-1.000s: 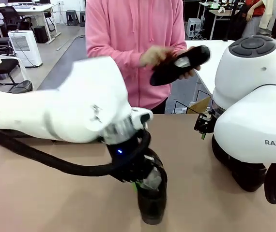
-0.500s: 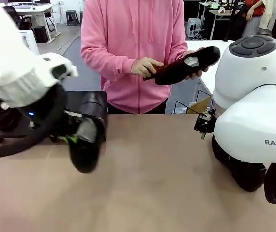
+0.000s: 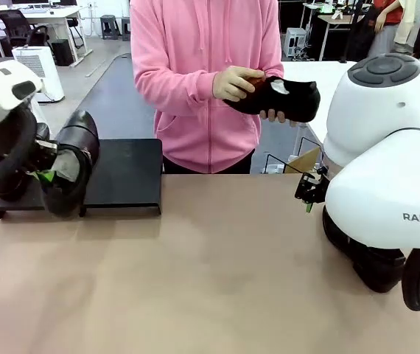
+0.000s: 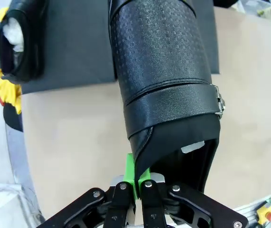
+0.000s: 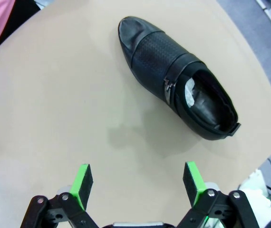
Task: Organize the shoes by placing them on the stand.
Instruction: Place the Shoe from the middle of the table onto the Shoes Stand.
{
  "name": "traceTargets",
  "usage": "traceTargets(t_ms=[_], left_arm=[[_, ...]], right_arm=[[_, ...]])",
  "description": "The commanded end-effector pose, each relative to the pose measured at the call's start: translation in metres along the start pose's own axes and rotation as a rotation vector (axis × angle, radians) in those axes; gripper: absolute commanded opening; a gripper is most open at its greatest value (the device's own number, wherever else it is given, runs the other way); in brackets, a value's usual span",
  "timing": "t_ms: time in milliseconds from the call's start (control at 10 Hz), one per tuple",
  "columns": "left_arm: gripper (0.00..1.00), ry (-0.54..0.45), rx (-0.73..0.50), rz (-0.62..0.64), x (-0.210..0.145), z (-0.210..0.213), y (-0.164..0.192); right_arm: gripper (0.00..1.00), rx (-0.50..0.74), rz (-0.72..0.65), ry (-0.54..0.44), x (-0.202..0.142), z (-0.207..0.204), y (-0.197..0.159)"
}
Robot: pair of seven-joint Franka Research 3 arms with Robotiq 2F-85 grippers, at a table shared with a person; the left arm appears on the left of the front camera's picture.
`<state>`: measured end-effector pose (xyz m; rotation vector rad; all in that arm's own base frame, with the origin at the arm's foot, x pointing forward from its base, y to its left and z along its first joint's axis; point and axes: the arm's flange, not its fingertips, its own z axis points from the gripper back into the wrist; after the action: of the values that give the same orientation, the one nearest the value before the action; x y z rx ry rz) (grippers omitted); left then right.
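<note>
Just now, in the front view, the left claw (image 3: 48, 179) had swung the carried shoe (image 3: 74, 158) from low over the middle of the tabletop (image 3: 217, 280) across to the robot's left. There it hung tilted, toe up, at the front edge of the stand (image 3: 125, 173); whether its heel touched anything could not be told. The person's hand (image 3: 233, 82) had meanwhile turned a second shoe (image 3: 284, 99), held in the air beyond the far edge, well apart from the stand. The right arm (image 3: 387, 169) had not stirred

From the left wrist, the claw was clamped on the rim of the carried shoe's opening, one green pad (image 4: 131, 170) showing against the leather. The toe reached out over the stand, roughly where its two dark slabs meet, while the heel end sat above bare tabletop. A parked shoe (image 4: 19, 42) already lay on the stand, off to one side. That swing meant the carrying was nearly over, I judged: what remained was to level the shoe, set it down beside the parked one, and let go

From the right wrist, the right claw (image 5: 138, 178) stood wide open and empty above the tabletop, with a loose shoe (image 5: 178, 78) lying flat ahead of it, well clear of it and likely next in line
</note>
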<state>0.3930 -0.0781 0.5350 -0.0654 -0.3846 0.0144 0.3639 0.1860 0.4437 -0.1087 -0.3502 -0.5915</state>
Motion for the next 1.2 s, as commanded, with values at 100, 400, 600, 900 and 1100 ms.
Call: traceTargets(t_ms=[100, 400, 600, 900, 1100], left_arm=[[0.0, 0.0, 0.0, 0.0, 0.0, 0.0, 0.0], [0.0, 0.0, 0.0, 0.0, 0.0, 0.0, 0.0], [0.0, -0.021, 0.06, -0.042, 0.003, -0.008, 0.001], [0.0, -0.042, 0.097, -0.073, 0.029, -0.016, 0.039], [0.0, -0.074, 0.121, -0.047, 0.052, -0.023, 0.082]], right_arm=[[1.0, 0.016, 0.015, -0.001, 0.003, 0.0, -0.001], [1.0, 0.016, 0.015, -0.001, 0.003, 0.0, -0.001], [1.0, 0.016, 0.015, -0.001, 0.003, 0.0, -0.001], [1.0, 0.016, 0.015, -0.001, 0.003, 0.0, -0.001], [1.0, 0.016, 0.015, -0.001, 0.003, 0.0, -0.001]])
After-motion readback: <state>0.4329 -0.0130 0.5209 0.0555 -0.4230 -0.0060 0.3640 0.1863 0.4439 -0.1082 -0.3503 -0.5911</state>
